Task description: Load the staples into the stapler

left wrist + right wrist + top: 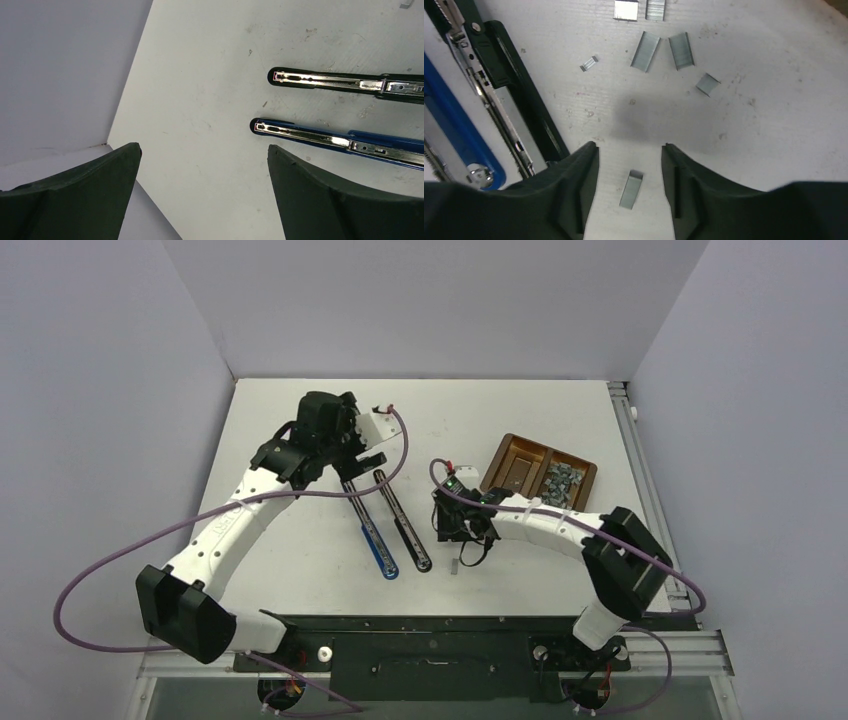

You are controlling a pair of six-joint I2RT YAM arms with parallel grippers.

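White table [300, 570] spread wide, and both arms are out over it. On the left side the left gripper [202, 150] hangs near the far ends of two staplers lying opened flat side by side, the blue stapler [372, 535] and the black stapler [405, 525], metal channels facing up. Its jaws stand as wide as can be, with nothing between them and nothing touched.

Further right sits the brown tray [545, 448], with a heap of staples [560, 480] in its right compartment.

Now the action: the right gripper [630, 150] is low over the table just beside the black stapler, and between its fingers lies one short staple strip [631, 189], flat on the surface. The jaws are partly apart, one finger on each side, with bare table showing on both flanks. They're not touching it, and nothing is gripped. A few more loose strips [645, 51] lie scattered ahead of it.

So this reads as the pick-up step: fetch a strip before any loading. The next move, I'd say, calls for a squeeze square on those long sides, a clean lift, then a careful lining-up with an open channel. Which stapler gets it, I can't tell.
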